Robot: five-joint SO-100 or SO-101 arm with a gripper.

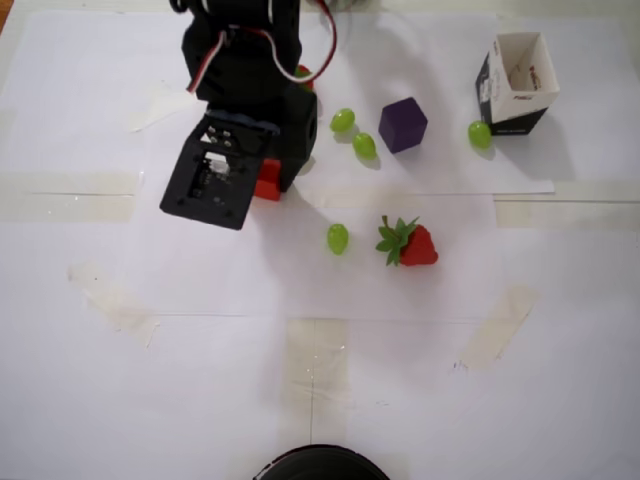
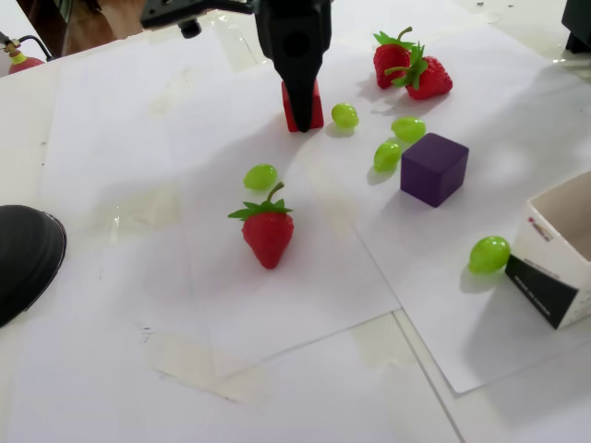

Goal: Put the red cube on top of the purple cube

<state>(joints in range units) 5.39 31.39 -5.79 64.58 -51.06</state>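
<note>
The black two-fingered claw (image 2: 300, 115) stood low over the small bright-red solid cube (image 2: 307, 108) on the white paper-covered bench (image 2: 138, 305), one finger in front of it; whether it gripped I could not tell. The dark-purple solid cube (image 2: 434, 168) sat apart to the right in the fixed view, with green grapes (image 2: 387, 155) between.
</note>
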